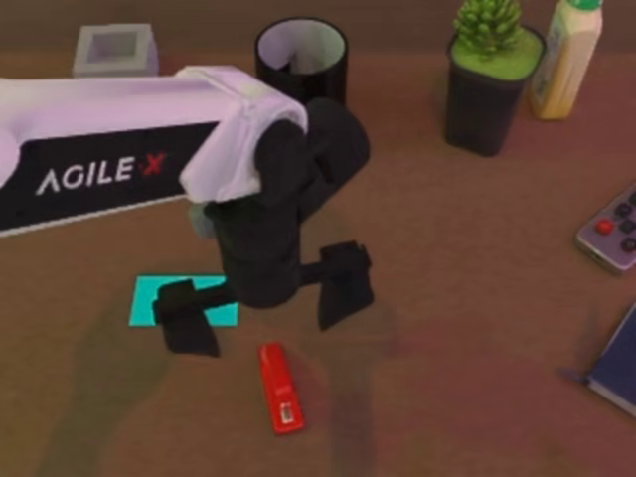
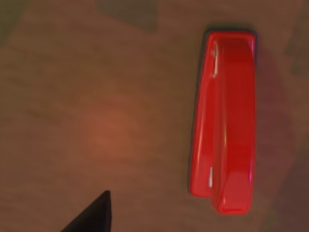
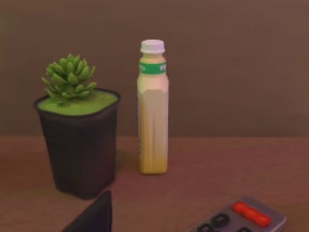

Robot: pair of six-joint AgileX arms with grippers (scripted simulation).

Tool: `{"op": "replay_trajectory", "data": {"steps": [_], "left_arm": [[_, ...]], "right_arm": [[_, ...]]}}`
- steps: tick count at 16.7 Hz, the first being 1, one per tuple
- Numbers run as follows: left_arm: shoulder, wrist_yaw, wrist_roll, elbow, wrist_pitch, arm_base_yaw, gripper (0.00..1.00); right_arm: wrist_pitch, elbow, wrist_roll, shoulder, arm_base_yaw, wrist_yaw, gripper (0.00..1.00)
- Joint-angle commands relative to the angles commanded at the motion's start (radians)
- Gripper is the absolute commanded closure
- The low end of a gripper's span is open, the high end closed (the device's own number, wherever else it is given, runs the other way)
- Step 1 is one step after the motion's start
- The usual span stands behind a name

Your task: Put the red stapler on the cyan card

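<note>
left arm: "AGILE X" | jaws (image 1: 266,308) spread above red stapler (image 1: 281,387)

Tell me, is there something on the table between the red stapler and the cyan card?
Nothing rests there: bare table separates the red stapler from the cyan card in the top view. Only the open left gripper hangs above that stretch, one finger overlapping the card.

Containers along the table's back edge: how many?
4: grey box back left, black cup behind the left arm, plant pot and bottle back right. The arm may hide more.
</note>
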Motion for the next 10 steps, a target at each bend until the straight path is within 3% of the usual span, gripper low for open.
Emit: {"op": "replay_trajectory", "data": {"steps": [6, 10], "left_arm": [[0.110, 0.001, 0.002, -0.141, 0.260, 0.000, 0.00], [0.128, 0.001, 0.002, -0.162, 0.294, 0.000, 0.00]], "right_arm": [[0.000, 0.000, 0.000, 0.000, 0.000, 0.000, 0.00], [0.000, 0.000, 0.000, 0.000, 0.000, 0.000, 0.00]]}}
